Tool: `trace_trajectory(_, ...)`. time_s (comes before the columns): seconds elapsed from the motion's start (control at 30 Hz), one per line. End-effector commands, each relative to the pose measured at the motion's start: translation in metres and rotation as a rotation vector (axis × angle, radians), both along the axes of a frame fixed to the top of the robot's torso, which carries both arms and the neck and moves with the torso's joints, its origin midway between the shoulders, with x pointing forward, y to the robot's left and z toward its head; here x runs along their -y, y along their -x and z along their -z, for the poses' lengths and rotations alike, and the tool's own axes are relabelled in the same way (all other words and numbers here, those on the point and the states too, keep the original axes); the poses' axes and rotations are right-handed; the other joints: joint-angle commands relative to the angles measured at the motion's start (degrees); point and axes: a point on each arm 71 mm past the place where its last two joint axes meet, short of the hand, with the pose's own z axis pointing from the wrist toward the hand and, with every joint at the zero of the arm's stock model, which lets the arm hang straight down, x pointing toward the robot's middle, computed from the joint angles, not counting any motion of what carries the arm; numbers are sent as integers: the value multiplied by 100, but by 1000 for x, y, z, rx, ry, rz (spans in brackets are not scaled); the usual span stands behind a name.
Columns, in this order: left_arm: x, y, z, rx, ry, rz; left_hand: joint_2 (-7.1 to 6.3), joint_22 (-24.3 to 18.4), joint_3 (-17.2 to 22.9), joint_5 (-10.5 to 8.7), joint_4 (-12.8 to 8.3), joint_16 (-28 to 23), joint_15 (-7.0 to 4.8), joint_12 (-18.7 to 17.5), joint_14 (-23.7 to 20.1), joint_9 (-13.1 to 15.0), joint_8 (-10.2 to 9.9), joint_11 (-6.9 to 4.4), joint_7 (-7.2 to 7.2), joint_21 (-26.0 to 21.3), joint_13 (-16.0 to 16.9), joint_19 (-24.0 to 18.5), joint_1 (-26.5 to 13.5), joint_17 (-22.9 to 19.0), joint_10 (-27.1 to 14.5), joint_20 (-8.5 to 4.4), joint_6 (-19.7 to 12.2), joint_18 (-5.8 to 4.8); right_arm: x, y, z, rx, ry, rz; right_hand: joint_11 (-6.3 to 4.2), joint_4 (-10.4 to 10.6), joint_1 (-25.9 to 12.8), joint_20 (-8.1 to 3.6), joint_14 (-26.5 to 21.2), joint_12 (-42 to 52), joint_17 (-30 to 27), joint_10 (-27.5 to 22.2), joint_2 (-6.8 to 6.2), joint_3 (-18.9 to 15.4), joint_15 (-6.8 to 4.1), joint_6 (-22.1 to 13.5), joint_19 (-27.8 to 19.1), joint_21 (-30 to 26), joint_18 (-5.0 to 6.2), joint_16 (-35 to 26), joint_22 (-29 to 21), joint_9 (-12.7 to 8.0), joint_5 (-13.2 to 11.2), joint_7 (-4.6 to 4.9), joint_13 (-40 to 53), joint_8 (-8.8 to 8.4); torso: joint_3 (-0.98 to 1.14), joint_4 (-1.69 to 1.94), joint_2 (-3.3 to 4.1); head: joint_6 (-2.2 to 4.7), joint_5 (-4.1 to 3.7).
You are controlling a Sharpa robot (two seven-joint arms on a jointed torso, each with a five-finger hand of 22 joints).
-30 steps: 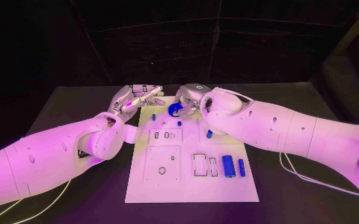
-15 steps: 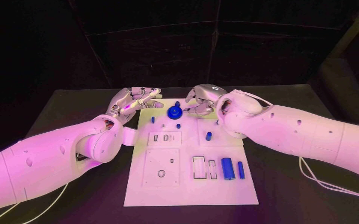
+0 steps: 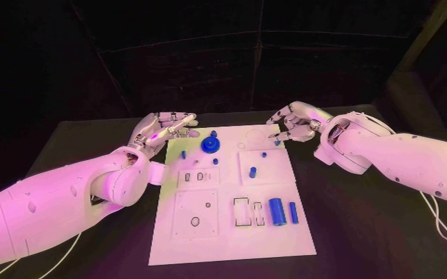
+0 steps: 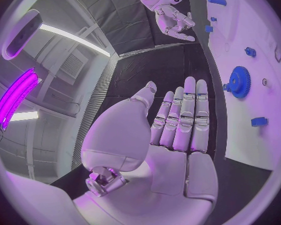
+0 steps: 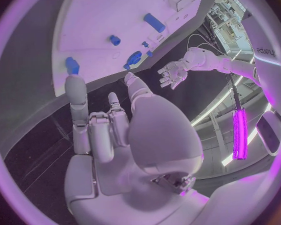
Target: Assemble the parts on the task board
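Parts lie on the white task board (image 3: 233, 240) between both hands: a blue gear (image 3: 210, 143) stands just beside the left hand (image 3: 160, 128), whose fingers are straight and apart, empty. Right hand (image 3: 296, 123) hovers at the board's far corner, fingers loosely spread, holding nothing.

Black bench (image 3: 84, 143) w/ dark draped backdrop (image 3: 242, 66) behind; bright strip lights (image 4: 75, 37) on ceiling, purple glow overall.
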Motion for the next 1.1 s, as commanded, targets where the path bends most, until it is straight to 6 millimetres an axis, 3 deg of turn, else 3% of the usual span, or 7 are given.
trace_trajectory(0.03,3,0,-1,4,10,24,10,-5,13,0,-24,-18,24,-26,-18,-4,-30,9,23,-21,-7,42,29,5,-34,-3,-17,35,12,-4,0,0,9,34,-25,-42,5,-24,509,-345,1144,-358,-80,-163,-39,45,630,825,-274,15,1409,17,27,-32,-309,103,22,-5,-1,-2,-41)
trace_trajectory(0.1,4,0,-1,3,11,27,10,-5,13,0,-24,-18,24,-26,-18,-4,-30,9,23,-21,-7,42,29,5,-34,-3,-17,35,19,-7,2,-4,31,60,-36,-58,21,-37,543,-347,1290,-370,-69,-240,-50,51,867,1165,-376,75,2033,18,40,-44,-335,151,19,-1,7,-5,-47)
trace_trajectory(0.27,5,-1,0,1,11,29,10,-5,13,0,-24,-18,24,-26,-18,-4,-30,9,23,-21,-7,42,29,5,-34,-3,-17,35,26,-12,6,-19,75,86,-33,-83,63,-40,596,178,1509,131,-5,-321,-46,50,1030,1432,-455,165,2520,14,35,-41,244,223,5,2,3,-30,-45)
trace_trajectory(0.3,5,-1,1,0,11,29,10,-5,13,0,-24,-18,24,-26,-18,-4,-30,9,23,-21,-7,42,29,5,-34,-3,-17,35,26,-13,7,-21,83,87,-28,-86,69,-36,596,251,1509,200,5,-327,-42,32,1045,1461,-464,165,2575,8,35,-36,328,222,10,-2,4,-31,-42)
trace_trajectory(0.4,5,-1,1,-1,11,29,14,-8,22,0,-33,-24,22,-24,-15,-2,-28,4,17,-25,-5,46,32,12,-22,-3,-8,35,26,-15,9,-27,104,88,-17,-98,87,-26,596,396,1509,336,33,-336,-30,-24,1079,1525,-484,165,2697,-3,33,-25,497,215,8,-10,6,-41,-40)
trace_trajectory(0.57,7,-2,2,-2,12,32,14,-8,22,0,-33,-24,22,-24,-15,-2,-28,4,17,-25,-5,46,32,12,-22,-3,-8,35,25,-19,15,-42,136,88,-6,-115,112,-14,596,482,1509,415,68,-334,-18,-80,1106,1580,-500,165,2802,-11,24,-12,597,205,-11,9,0,-59,-66)
trace_trajectory(1.1,6,-3,3,-4,10,29,18,-10,29,1,-40,-28,21,-24,-14,-2,-27,2,14,-27,-4,47,37,16,-18,-4,-4,36,19,-19,27,-91,185,43,4,-162,180,5,596,554,1509,477,169,-283,-3,-78,1122,1631,-513,165,2891,-2,-19,-4,679,239,-11,-9,0,-100,-65)
